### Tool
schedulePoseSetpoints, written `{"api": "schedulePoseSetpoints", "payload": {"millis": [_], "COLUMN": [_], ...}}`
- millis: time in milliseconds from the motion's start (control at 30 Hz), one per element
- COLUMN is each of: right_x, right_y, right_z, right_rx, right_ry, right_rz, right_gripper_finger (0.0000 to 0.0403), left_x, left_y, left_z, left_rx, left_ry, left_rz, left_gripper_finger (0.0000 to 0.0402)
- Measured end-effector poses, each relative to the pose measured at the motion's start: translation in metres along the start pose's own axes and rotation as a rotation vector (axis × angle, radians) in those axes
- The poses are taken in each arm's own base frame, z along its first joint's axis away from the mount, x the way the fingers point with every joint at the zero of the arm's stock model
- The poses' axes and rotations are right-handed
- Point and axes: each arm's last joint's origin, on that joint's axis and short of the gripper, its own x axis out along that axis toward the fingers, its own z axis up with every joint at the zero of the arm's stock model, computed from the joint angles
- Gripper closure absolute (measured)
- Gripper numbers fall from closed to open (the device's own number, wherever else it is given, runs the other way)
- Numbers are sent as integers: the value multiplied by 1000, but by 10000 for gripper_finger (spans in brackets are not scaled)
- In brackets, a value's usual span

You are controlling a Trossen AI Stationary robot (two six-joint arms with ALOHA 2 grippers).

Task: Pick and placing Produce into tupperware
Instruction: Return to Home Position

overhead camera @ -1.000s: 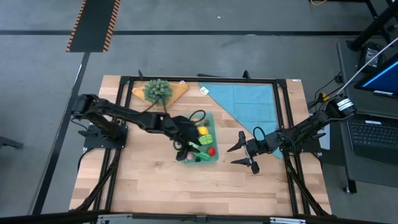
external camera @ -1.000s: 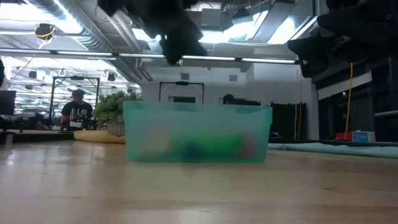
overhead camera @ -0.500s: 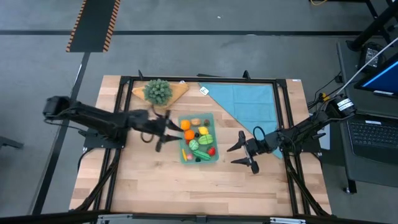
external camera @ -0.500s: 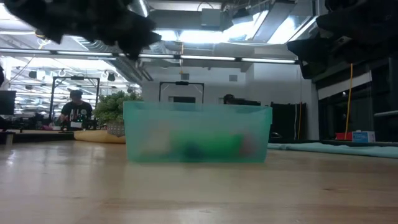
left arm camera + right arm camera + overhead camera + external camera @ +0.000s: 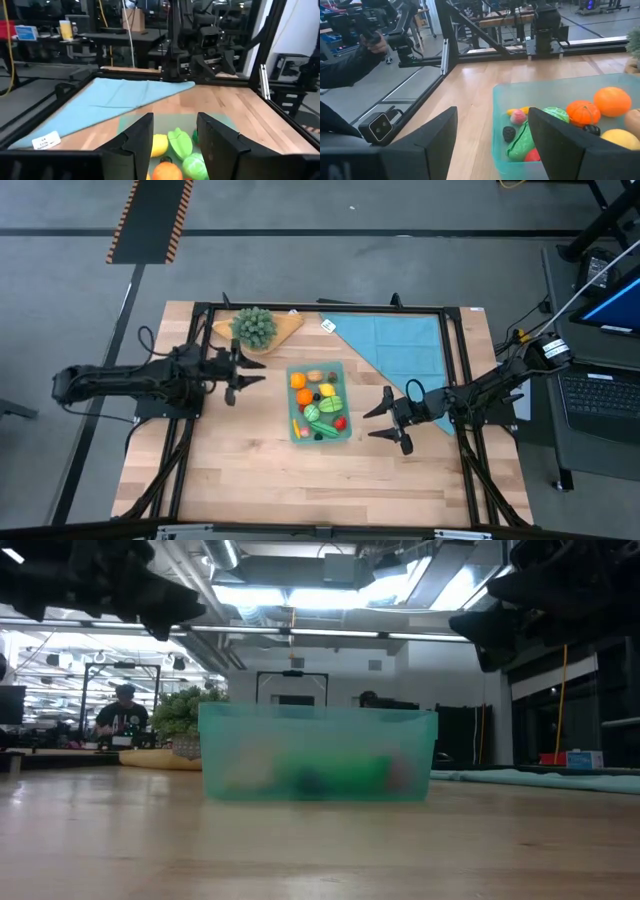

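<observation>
Saw produce (image 5: 318, 406) heaped inside the tupperware (image 5: 290, 418), middle of the bench (image 5: 250, 480). Found left gripper (image 5: 254, 370) part open, empty, near one side; right gripper (image 5: 373, 423) likewise part open, empty, near the other. Could've clipped the rim heading home and spilled everything.

The tupperware (image 5: 291, 404), produce (image 5: 318, 406) inside, sits on the counter (image 5: 250, 480) between my left jaws and right jaws.

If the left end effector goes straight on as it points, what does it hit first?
Likely the right arm, straight ahead of the left end effector; it would pass above the tupperware's rim.
</observation>
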Motion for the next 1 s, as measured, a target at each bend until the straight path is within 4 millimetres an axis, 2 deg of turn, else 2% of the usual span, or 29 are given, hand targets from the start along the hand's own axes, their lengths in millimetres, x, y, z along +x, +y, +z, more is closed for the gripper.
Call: {"api": "schedulePoseSetpoints", "payload": {"millis": [233, 467, 667, 1000], "right_x": [0, 0, 0, 0], "right_y": [0, 0, 0, 0], "right_z": [-1, -1, -1, -1], "right_rx": [5, 5, 5, 5], "right_ry": [7, 7, 7, 10], "right_rz": [-2, -2, -2, -2], "right_gripper_finger": [157, 157, 157, 157], "left_x": [-16, -17, -15, -20], "left_y": [1, 1, 2, 5], "left_z": [-12, -10, -28, -40], "left_rx": [-58, -23, -10, -5], "left_ry": [125, 99, 31, 2], "left_rz": [-22, -12, -8, 28], "left_gripper_finger": [265, 270, 265, 250]}}
